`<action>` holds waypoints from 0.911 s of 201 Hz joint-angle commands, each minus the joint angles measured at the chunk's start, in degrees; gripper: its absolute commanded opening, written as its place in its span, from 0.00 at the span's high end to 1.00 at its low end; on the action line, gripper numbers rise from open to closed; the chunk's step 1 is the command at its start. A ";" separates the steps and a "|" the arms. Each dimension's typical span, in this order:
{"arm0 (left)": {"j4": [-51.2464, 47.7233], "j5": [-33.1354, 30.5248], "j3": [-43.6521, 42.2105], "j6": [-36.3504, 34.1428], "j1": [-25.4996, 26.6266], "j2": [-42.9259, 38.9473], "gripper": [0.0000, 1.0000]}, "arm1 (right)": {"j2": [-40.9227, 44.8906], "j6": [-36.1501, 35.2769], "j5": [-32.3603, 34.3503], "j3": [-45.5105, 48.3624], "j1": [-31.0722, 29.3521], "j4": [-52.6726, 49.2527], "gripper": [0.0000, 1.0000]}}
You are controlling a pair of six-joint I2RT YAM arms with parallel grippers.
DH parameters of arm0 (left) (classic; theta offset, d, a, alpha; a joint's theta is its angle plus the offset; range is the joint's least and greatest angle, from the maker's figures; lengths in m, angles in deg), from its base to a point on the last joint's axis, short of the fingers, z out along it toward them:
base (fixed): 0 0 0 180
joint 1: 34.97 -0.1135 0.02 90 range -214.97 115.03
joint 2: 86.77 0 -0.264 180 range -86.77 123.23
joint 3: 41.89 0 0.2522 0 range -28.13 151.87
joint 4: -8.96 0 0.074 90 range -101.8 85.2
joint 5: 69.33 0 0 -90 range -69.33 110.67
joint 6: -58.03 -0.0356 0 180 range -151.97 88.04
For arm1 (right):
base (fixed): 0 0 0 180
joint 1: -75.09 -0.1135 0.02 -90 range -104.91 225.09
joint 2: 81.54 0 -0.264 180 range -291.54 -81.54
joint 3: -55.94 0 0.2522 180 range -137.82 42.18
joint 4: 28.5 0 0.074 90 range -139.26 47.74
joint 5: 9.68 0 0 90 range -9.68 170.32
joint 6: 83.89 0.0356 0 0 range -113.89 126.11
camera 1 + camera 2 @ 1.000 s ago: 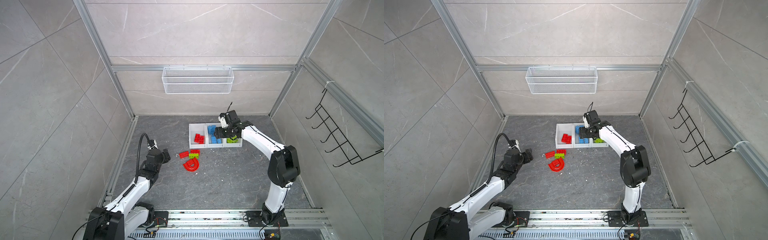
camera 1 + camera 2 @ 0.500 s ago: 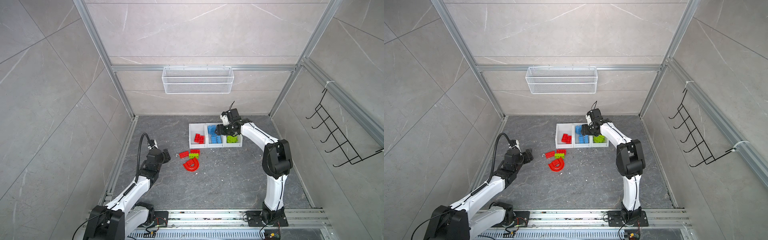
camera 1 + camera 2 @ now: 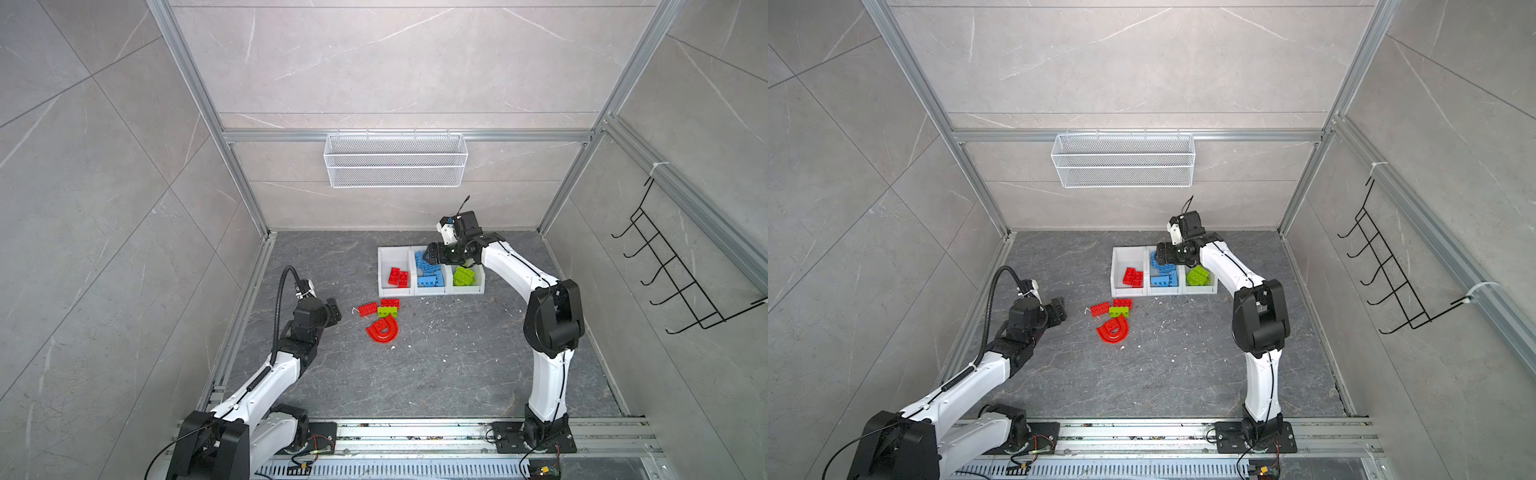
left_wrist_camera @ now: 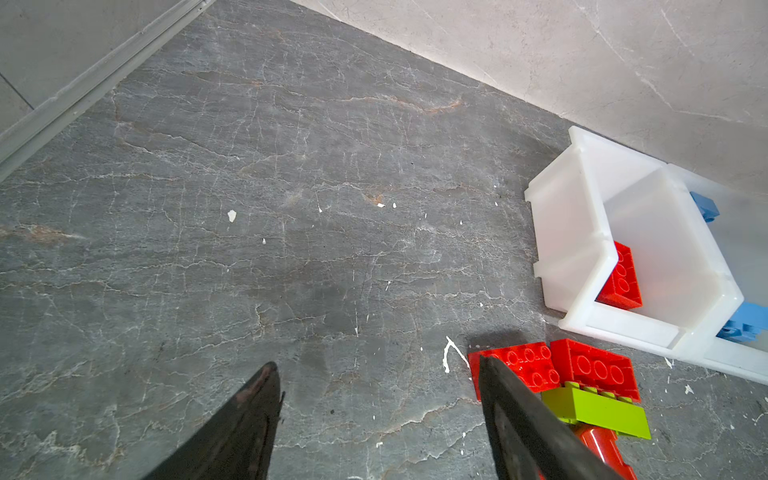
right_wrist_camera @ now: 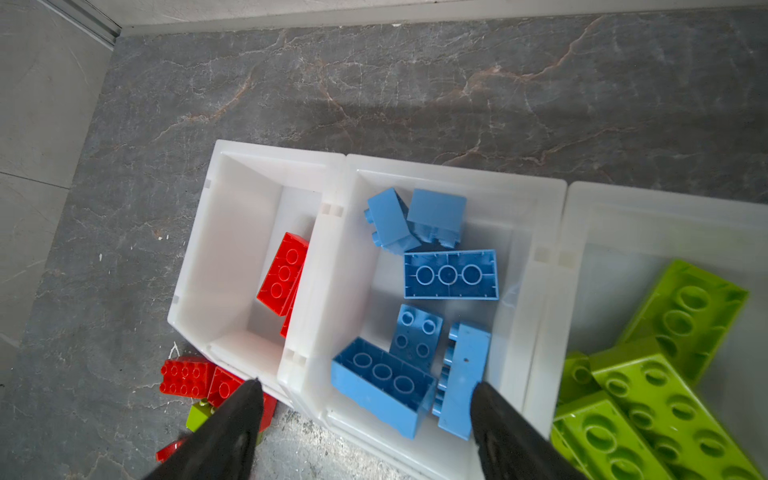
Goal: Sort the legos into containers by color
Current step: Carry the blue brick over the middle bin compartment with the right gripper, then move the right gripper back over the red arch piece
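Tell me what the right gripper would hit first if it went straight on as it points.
The right gripper would probably meet the blue bricks in the middle bin first; depth is unclear.

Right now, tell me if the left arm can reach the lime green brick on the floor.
Probably yes. The left claw is open close by and nothing covers the lime green brick; the red bricks and red arch crowding it may hamper a grip.

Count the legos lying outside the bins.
4, clustered together: two red bricks side by side, a green brick next to them, the red arch on their near side. More may hide beneath.
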 commanded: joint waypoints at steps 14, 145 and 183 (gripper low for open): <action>1.75 -0.01 0.50 0.21 -0.29 -1.36 0.23 | 8.07 0.48 -2.31 4.00 -1.01 0.28 0.21; 1.23 -1.12 -0.21 -0.04 -0.26 -4.44 0.23 | 11.85 -1.34 8.59 20.78 -26.59 2.89 0.38; 0.91 -1.31 -0.12 -0.02 -0.30 -4.50 0.23 | 6.52 -3.22 11.53 18.01 -28.76 0.04 0.37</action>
